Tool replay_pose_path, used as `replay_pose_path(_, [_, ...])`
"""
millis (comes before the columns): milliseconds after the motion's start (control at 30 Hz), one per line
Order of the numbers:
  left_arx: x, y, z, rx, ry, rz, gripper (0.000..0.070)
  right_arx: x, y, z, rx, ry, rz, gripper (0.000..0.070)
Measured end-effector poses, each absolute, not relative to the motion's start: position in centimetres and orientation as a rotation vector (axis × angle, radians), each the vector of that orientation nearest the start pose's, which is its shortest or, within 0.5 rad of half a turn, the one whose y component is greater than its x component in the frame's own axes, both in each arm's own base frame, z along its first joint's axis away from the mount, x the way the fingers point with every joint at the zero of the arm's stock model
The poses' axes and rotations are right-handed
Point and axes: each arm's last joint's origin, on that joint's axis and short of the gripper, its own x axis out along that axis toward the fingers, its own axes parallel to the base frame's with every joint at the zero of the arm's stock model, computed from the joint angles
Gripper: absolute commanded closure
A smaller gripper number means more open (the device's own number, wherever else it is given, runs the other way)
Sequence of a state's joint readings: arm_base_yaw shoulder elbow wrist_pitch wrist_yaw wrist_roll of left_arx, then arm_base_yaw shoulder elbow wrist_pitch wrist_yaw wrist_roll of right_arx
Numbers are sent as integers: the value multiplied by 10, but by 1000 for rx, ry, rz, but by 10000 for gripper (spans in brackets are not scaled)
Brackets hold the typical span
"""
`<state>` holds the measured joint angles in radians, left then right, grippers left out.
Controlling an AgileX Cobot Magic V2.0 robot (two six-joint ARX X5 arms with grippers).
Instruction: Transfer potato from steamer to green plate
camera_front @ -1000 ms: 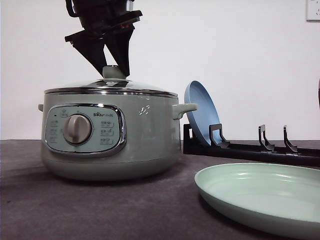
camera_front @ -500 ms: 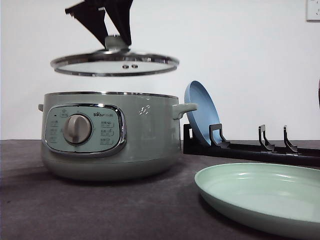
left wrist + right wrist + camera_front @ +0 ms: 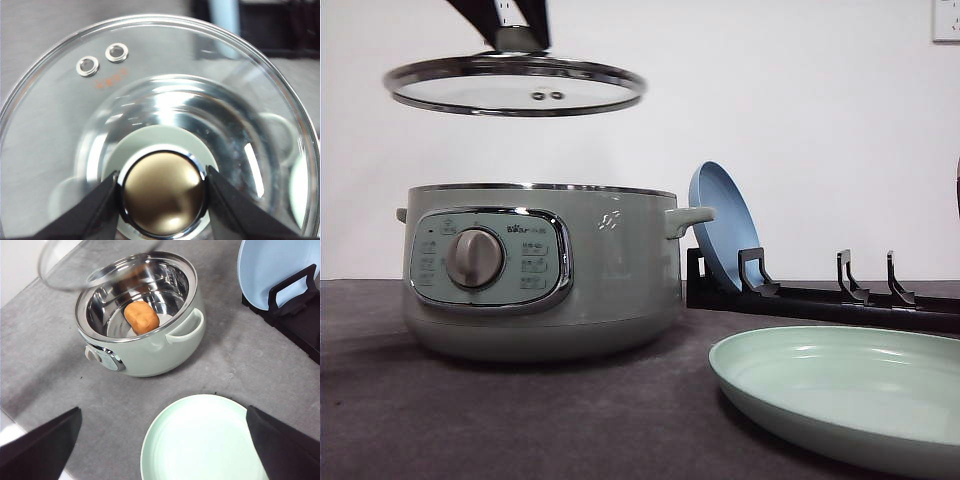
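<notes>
Your left gripper (image 3: 162,192) is clamped on the knob (image 3: 163,195) of the glass lid (image 3: 515,87), holding it in the air above the steamer (image 3: 540,270), off toward the steamer's left side. In the left wrist view the 2 black fingers (image 3: 97,205) press the bronze, chrome-ringed knob from either side, and 2 small vent holes show in the glass.

With the lid off, the potato (image 3: 141,316) lies on the floor of the steamer's shiny steel bowl: an orange-brown oval lump, matte, skin slightly rough, untouched.

Your right gripper (image 3: 165,440) hangs spread wide above the table (image 3: 235,365), its 2 dark fingers well apart, holding nothing. Beneath it sits the green plate (image 3: 200,440), bare, just beside the steamer on the robot's right.

A blue plate (image 3: 720,222) stands on edge in a black rack (image 3: 840,295) behind the green plate.
</notes>
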<state>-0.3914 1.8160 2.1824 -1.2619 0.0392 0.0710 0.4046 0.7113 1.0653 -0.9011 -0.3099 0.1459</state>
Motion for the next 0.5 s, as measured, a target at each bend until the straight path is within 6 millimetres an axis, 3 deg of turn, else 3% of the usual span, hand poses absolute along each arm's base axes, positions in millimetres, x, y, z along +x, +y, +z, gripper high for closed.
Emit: replay_pose_path(500, [344,-9,432,60,906,-74,700,97,51,365,98,634,653,34])
